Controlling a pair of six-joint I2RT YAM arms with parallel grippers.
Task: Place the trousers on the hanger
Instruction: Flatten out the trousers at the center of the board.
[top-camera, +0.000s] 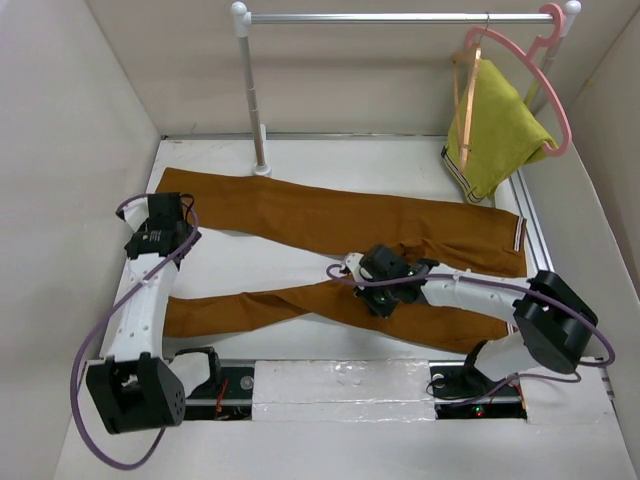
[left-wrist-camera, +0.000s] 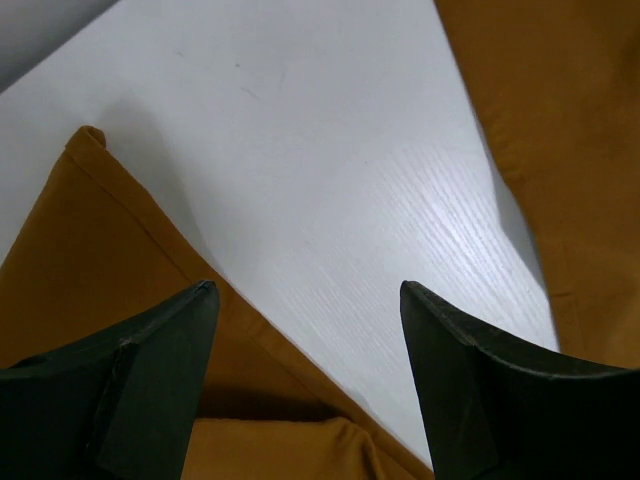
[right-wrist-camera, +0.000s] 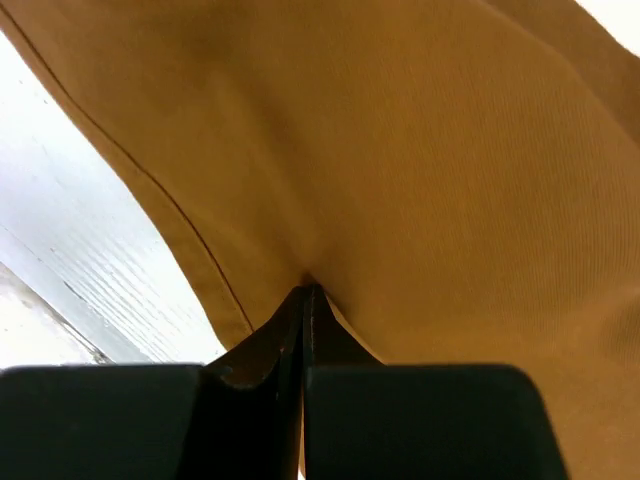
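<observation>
The rust-brown trousers lie flat on the white table, legs spread in a V toward the left and the striped waistband at the right. My right gripper is shut and pinches a pucker of the cloth where the legs meet; the wrist view shows its jaws closed on the trousers. My left gripper is open and raised over the gap between the legs near their cuff ends. In its wrist view, the left gripper has trouser cloth on either side of it. The thin wooden hanger hangs on the rail at back right.
A metal clothes rail on a post spans the back. A pink plastic hanger holding a yellow-green garment hangs next to the wooden hanger. Beige walls close in both sides. A metal track edges the table's right side.
</observation>
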